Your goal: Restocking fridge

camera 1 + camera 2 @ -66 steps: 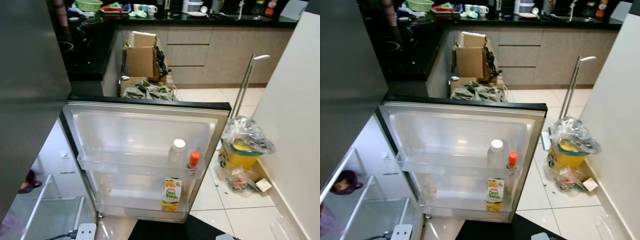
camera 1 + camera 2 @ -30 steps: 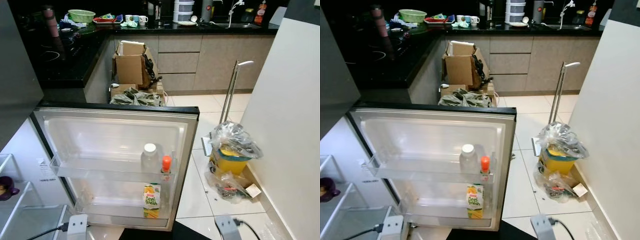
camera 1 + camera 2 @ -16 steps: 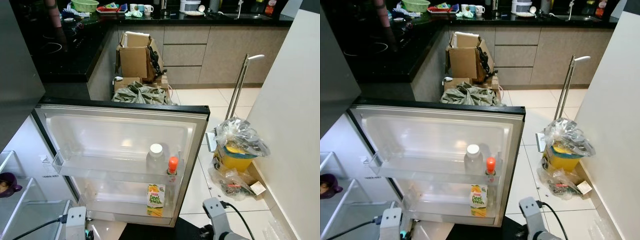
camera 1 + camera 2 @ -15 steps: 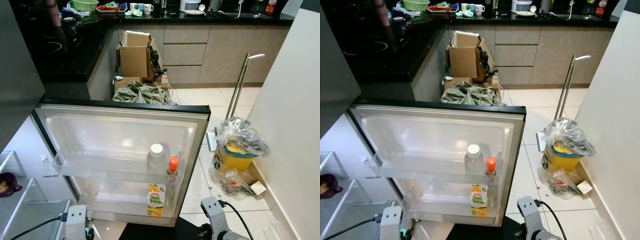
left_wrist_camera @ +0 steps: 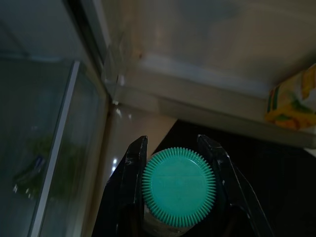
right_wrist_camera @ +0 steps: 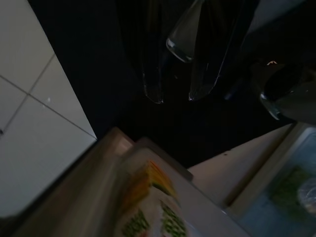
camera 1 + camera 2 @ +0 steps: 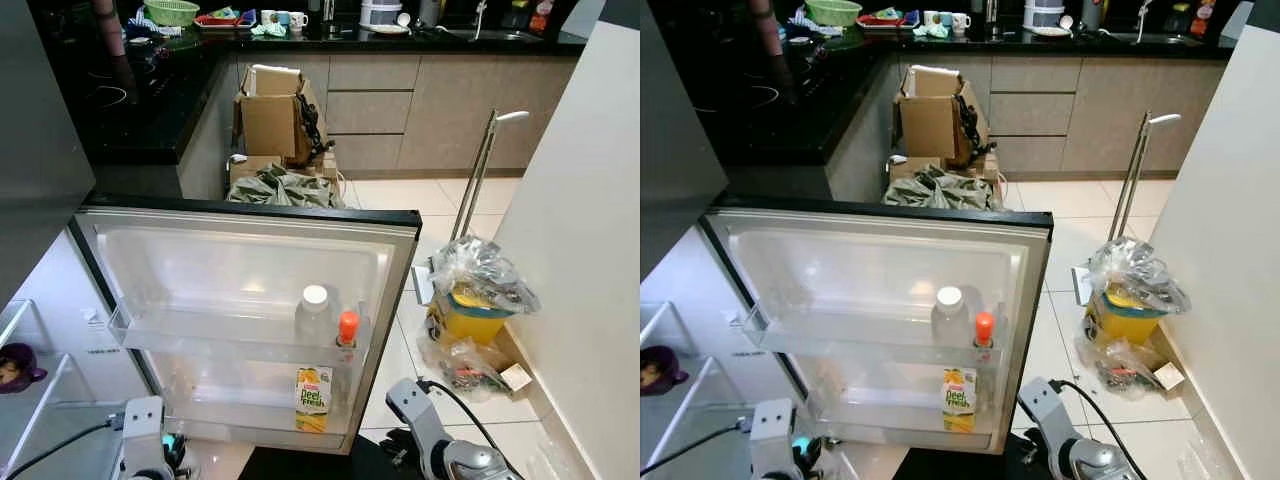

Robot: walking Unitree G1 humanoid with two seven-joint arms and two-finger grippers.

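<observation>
Risk lies mainly in the left gripper (image 5: 178, 148), whose two fingers are closed against the ribbed green cap (image 5: 178, 187) of a bottle held low, at 7 o'clock from the fridge door (image 7: 250, 270); a hold so high could slip or swing during lifting. The right gripper (image 6: 175, 96) is seen slightly parted, empty, near the juice carton (image 7: 313, 398).

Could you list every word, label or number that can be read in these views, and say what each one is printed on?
"Peel Fresh": on the juice carton in the lower shelf of the open fridge door.
Sticker on the fridge's inner wall: too small to read.
Orange-capped bottle: label hidden behind the shelf rail.
Green cap held in the left end effector: no readable text.
</observation>
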